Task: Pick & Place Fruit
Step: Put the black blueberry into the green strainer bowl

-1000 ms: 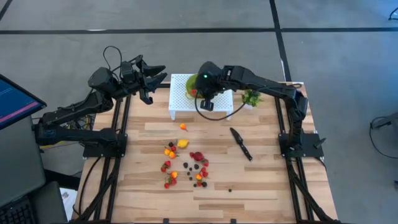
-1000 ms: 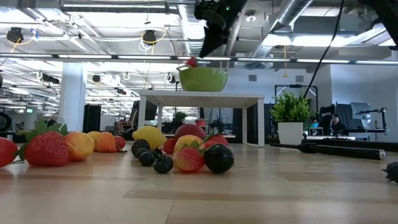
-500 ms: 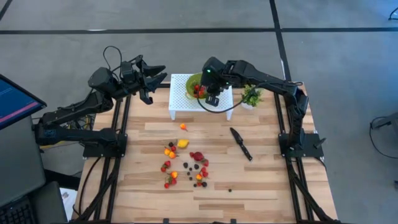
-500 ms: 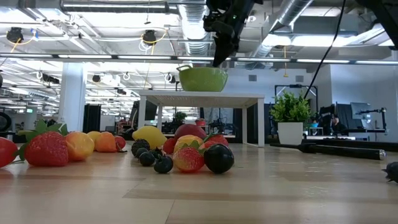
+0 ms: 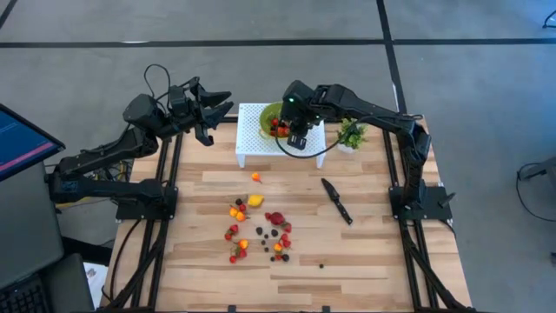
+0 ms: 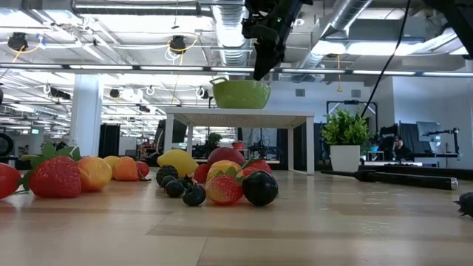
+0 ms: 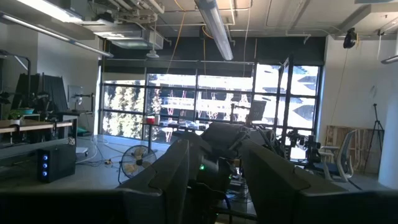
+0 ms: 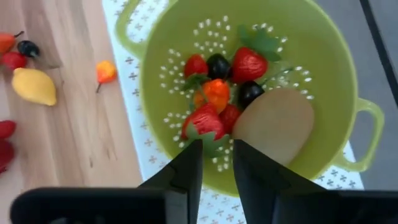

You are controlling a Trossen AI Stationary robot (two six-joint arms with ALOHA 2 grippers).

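Note:
A green colander (image 5: 271, 117) stands on a white perforated stand (image 5: 250, 143) at the table's far edge. In it lie several fruit: strawberries (image 8: 202, 121), dark berries, an orange one and a larger tan one (image 8: 273, 124). More fruit (image 5: 256, 228) lies scattered on the wooden table. My right gripper (image 8: 216, 149) hangs over the colander (image 6: 240, 94), pointing steeply down. It is open, with nothing between its fingers. My left gripper (image 5: 217, 109) waits open past the table's far left corner, pointing into the room.
A black knife (image 5: 336, 201) lies right of the scattered fruit. A small potted plant (image 5: 351, 135) stands right of the stand. One dark berry (image 5: 321, 265) lies alone toward the near edge. A lone orange fruit (image 5: 256, 176) sits just near of the stand.
My right gripper has shifted a little toward the table's right, from over the colander's middle toward its right rim, and has tipped. The red fruit seen at its fingertips above the rim in the low view no longer shows there.

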